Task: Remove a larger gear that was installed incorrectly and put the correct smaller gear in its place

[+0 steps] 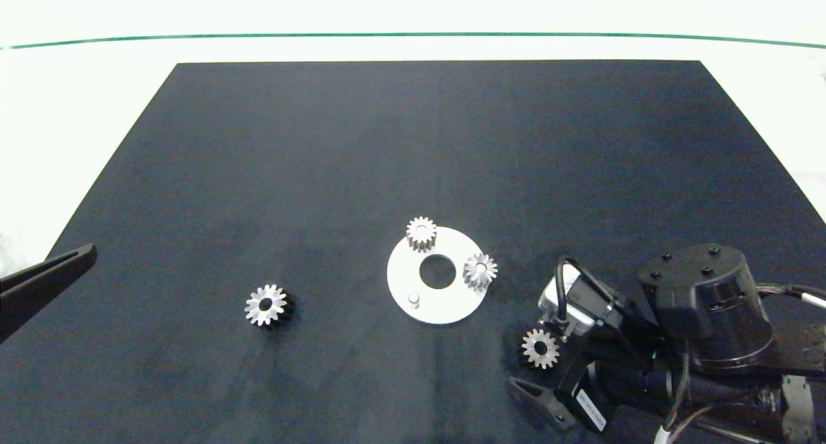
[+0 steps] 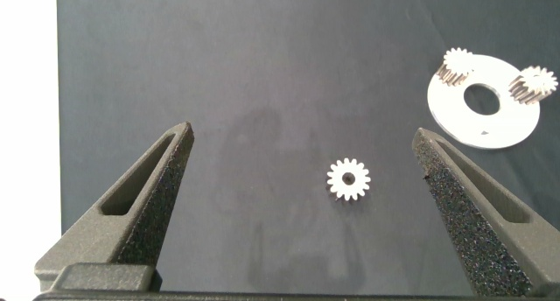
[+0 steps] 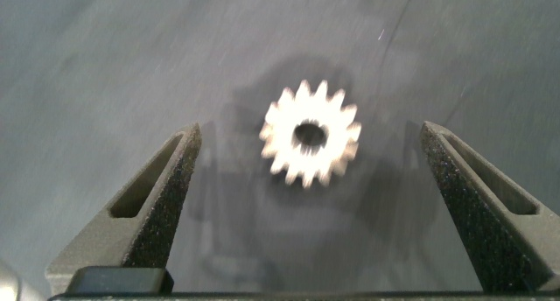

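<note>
The left claw (image 1: pixel 48 273) is mostly cut off at the head view's edge (only one finger shows).

No text can be read anywhere; the small white label (image 1: pixel 592 410) on the right arm is too small to make out

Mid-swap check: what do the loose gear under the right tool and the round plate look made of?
Silver blunt-toothed spur gear on the mat: likely bare metal, bright matte face, dark bore. Flat round white plate with centre hole: pale, even, matte; painted metal or plastic, can't tell. Right tool open around the gear.
</note>
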Controlling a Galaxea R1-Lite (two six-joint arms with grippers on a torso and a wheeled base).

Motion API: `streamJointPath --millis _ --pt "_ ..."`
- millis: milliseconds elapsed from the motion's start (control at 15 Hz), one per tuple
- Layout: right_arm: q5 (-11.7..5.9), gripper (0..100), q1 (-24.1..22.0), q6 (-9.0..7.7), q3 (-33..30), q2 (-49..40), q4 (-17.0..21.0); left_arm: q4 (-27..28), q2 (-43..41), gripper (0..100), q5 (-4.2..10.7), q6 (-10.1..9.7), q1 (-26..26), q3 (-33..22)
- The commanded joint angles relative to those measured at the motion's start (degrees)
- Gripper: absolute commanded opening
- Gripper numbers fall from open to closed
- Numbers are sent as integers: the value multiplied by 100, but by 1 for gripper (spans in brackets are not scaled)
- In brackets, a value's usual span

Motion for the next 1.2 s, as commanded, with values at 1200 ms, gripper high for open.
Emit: streamJointPath --millis 1200 --pt "-307 64 68 -31 -81 361 -230 1 -26 100 3 8 1 -36"
